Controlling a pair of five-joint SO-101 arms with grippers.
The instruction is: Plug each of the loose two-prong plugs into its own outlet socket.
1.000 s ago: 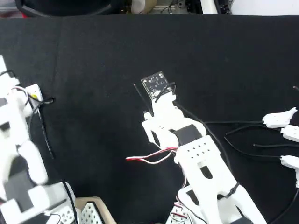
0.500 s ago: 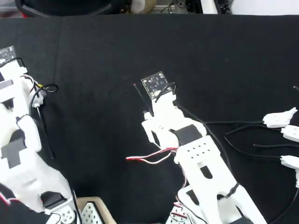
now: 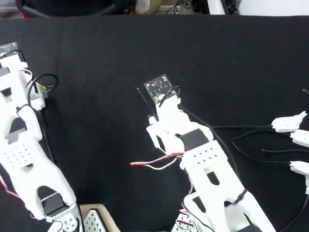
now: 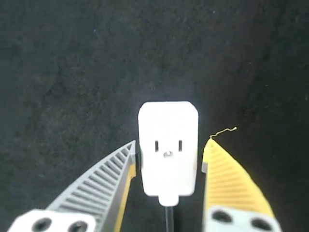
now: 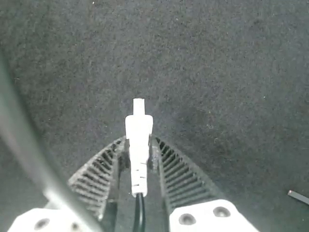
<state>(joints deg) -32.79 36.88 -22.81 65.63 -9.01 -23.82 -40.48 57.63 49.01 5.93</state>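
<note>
Two arms are sitting over a black cloth surface (image 3: 96,53), one along its left edge and one in the middle. The left end effector (image 4: 171,144) is part open around a white socket (image 4: 168,130). Its grey finger (image 4: 113,171) and yellow finger (image 4: 227,174) are standing at the socket's two sides. The two-slot face is turned toward the wrist camera, and a black cord (image 4: 167,220) is running back between the fingers. A pale thread (image 4: 223,131) is curling off the yellow fingertip. The right end effector (image 5: 138,143) is clamping a white plug (image 5: 138,126) seen edge-on, with the plug's tip sticking out past the fingertips above the cloth. Its cable (image 5: 139,212) is trailing back toward the wrist. Well apart, at the right edge of the high view, three white connector pieces (image 3: 288,122) are lying on the cloth, with black leads (image 3: 246,145) looping toward the middle arm. They are too small to sort into plugs and sockets, and the frame edge is cutting some of them off. A small camera board (image 3: 161,88) is capping the front of the middle arm, and red and white wires (image 3: 149,164) are hanging off its side. A blurred dark line (image 5: 29,159) is crossing the right wrist view close to the lens, and a small pale object (image 5: 297,195) at that view's edge is cut off and cannot be identified.
</note>
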